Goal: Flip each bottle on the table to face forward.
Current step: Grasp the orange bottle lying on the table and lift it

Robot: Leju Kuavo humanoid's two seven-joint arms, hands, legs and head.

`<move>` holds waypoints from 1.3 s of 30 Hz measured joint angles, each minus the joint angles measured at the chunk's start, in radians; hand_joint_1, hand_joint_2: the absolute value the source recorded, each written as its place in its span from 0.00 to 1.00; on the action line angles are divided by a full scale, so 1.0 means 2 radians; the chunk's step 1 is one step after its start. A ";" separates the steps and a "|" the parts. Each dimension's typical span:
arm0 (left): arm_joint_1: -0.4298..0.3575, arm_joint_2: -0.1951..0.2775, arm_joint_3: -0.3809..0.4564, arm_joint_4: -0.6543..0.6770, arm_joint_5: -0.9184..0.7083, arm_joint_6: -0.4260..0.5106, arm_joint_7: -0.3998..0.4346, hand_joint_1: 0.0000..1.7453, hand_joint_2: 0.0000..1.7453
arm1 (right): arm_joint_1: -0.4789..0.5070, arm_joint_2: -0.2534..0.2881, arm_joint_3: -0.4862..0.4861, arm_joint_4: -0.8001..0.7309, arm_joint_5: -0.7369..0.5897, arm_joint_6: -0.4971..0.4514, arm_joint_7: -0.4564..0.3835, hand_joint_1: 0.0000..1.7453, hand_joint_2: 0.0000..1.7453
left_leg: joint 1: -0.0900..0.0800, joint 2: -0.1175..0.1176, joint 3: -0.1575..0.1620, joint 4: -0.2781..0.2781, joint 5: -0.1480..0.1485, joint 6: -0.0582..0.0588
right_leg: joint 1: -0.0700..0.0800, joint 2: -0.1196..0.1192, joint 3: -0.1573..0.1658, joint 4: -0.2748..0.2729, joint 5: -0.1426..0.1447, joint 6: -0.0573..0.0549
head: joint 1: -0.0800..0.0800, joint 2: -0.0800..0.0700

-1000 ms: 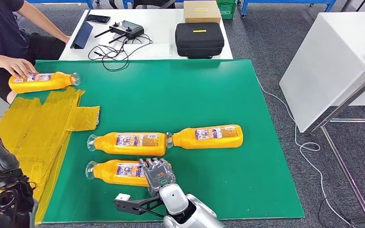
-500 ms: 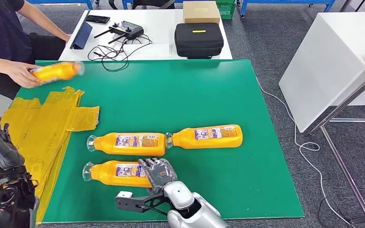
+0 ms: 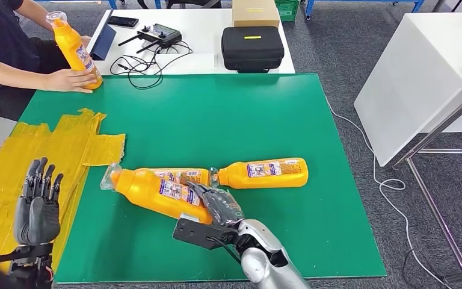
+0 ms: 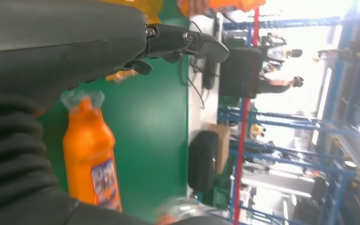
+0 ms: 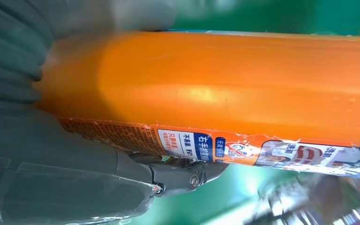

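The robot's right hand (image 3: 219, 206) gripped the near orange plastic bottle with a blue-and-white label (image 3: 156, 192) around its lower body, dark fingers wrapped over the label. That bottle was raised off the green table mat (image 3: 228, 120) and tilted, its clear-wrapped cap end pointing up and to the left, its base low by the hand. In the right wrist view the same bottle (image 5: 225, 89) lay pressed against the grey palm, with a thick grey finger (image 5: 178, 176) under the label's edge.

Just behind it a second orange bottle (image 3: 183, 175) lay on its side on the mat, partly hidden by the lifted one. A third orange bottle (image 3: 263, 173) lay on its side to the right, its cap end touching or nearly touching the second bottle — label facing up.

The left hand (image 3: 36, 208) hung at the left over the crumpled yellow tape sheet (image 3: 54, 150), fingers straight and apart, holding nothing.

At the far left corner a person's hand (image 3: 66, 79) held a fourth orange bottle (image 3: 75, 48) upright at the mat's edge. Beyond stood a white table (image 3: 207, 60) with a black zippered case (image 3: 252, 48), a brown cardboard box (image 3: 255, 13), a black remote controller (image 3: 159, 37) and loose black cables (image 3: 144, 63).
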 joint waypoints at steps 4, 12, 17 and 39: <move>0.034 -0.026 -0.012 -0.058 0.003 -0.009 0.002 0.00 1.00 | 0.012 -0.008 -0.008 -0.064 0.000 -0.006 0.010 1.00 1.00 | 0.000 0.000 0.000 0.000 0.000 0.000 | 0.000 0.000 0.000 0.000 0.000 0.000 | 0.000 0.000; 0.060 -0.048 -0.036 -0.115 0.010 -0.002 0.002 0.00 1.00 | 0.023 -0.019 -0.015 -0.123 0.003 -0.010 0.018 1.00 1.00 | 0.000 0.000 0.000 0.000 0.000 0.000 | 0.000 0.000 0.000 0.000 0.000 0.000 | 0.000 0.000; 0.064 -0.052 -0.039 -0.125 0.011 -0.002 0.002 0.00 1.00 | 0.025 -0.022 -0.017 -0.133 0.004 -0.012 0.018 1.00 1.00 | 0.000 0.000 0.000 0.000 0.000 0.000 | 0.000 0.000 0.000 0.000 0.000 0.000 | 0.000 0.000; -0.013 -0.028 -0.180 -0.090 0.132 0.051 0.025 0.00 1.00 | -0.082 0.040 -0.014 -0.051 0.001 -0.081 0.009 1.00 1.00 | 0.000 0.000 -0.001 0.000 0.001 0.000 | 0.000 -0.001 -0.001 0.000 0.001 -0.001 | 0.000 0.000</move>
